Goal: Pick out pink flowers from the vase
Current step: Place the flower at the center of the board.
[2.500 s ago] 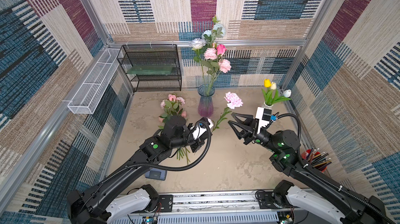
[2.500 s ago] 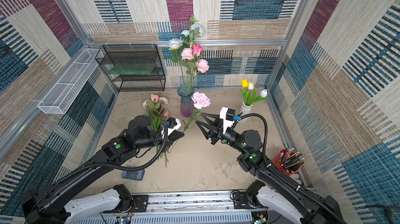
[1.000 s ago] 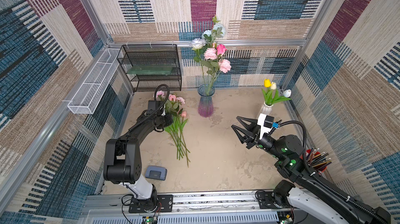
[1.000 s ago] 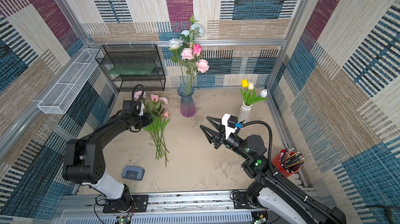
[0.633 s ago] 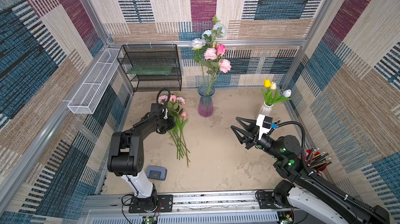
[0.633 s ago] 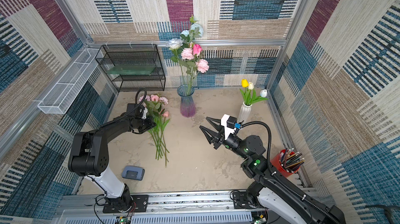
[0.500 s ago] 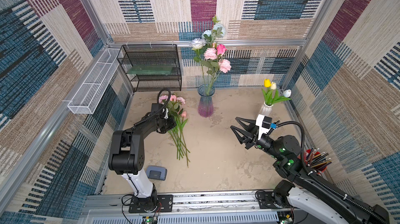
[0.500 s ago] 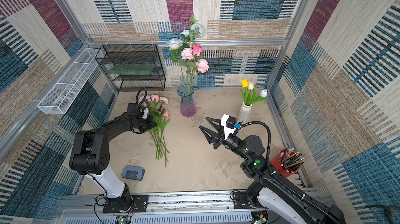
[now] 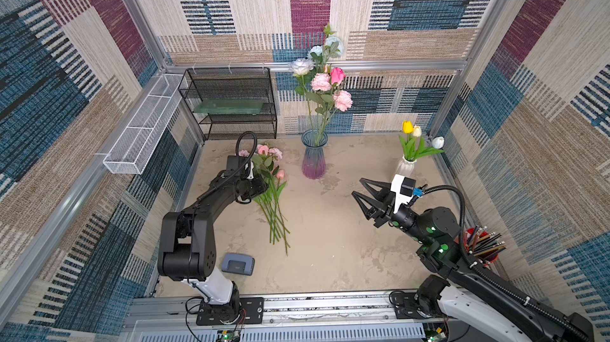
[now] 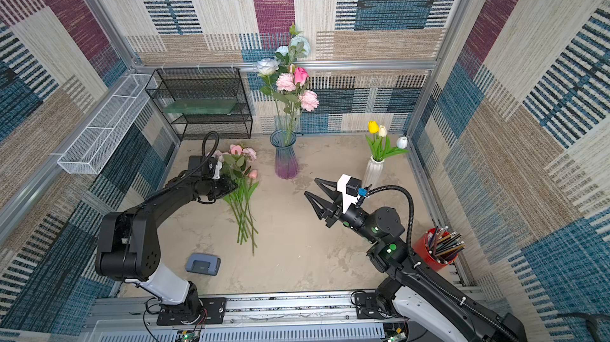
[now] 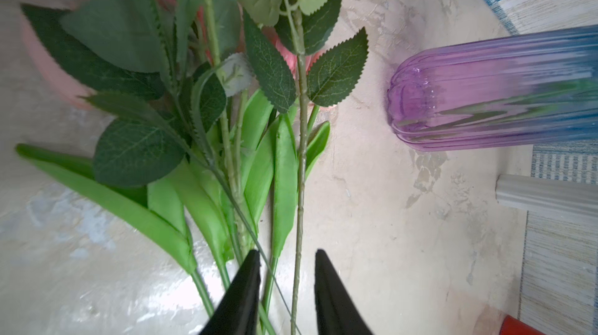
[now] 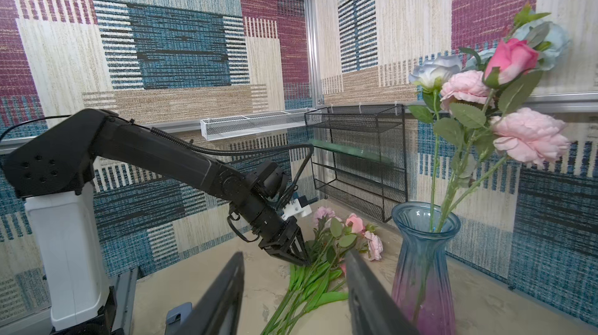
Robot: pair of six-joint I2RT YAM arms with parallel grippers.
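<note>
Left gripper (image 9: 260, 188) (image 11: 286, 252): jaws a narrow way apart, astride thin green stems of the bunch (image 9: 274, 215), pinching none. Right gripper (image 9: 357, 186): wide, empty, in mid-air, pointed towards the vase (image 9: 313, 162). Three pink flowers (image 9: 321, 82) upright in the vase among pale roses (image 9: 301, 66). More pink heads in the bunch, flat on the table (image 9: 330, 241) just left of the vase.

Around:
- White vase (image 9: 404, 168) with tulips (image 9: 409, 127) in the far right corner.
- Black wire shelf (image 9: 241, 125) against the back wall.
- White basket (image 9: 142, 129) along the left rail.
- Grey case (image 9: 237, 263) near the left arm's base.
- Red pencil cup (image 10: 425, 253) beside the right arm.

In the left wrist view, broad leaves right ahead of the jaws, crowding over the heads.

Table mottled beige, patchy. Walls (image 9: 429, 10) of patchwork carpet in blue, maroon and beige, on a metal frame.

Left fingertips hidden in both top views, behind wrist and leaves. Bunch heads blurred in the left wrist view, vase cut off at its edge. Number of stems in the bunch hard to tell.
</note>
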